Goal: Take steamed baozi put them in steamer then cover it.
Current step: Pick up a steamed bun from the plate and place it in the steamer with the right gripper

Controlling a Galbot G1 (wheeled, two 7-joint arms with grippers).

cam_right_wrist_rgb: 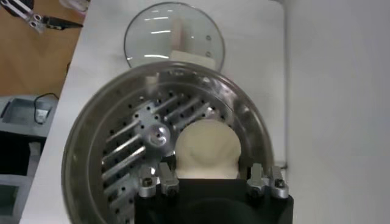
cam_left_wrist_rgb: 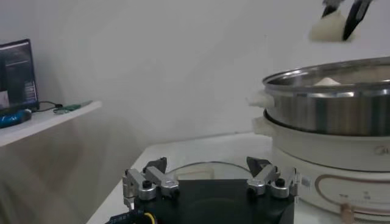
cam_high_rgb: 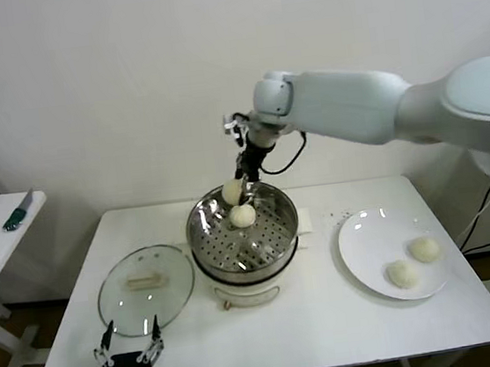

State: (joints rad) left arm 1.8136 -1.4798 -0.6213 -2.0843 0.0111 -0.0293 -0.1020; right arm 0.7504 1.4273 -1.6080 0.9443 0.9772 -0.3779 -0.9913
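My right gripper is shut on a cream-white baozi and holds it over the far side of the shiny perforated steamer. A second baozi lies inside the basket. Two more baozi rest on the white plate at the right. The glass cover lies flat on the table left of the steamer. My left gripper stands open near the table's front edge, just in front of the cover.
The steamer sits on a white cooker base with side handles in the middle of the white table. A small side table with tools stands at the far left. A wall rises close behind.
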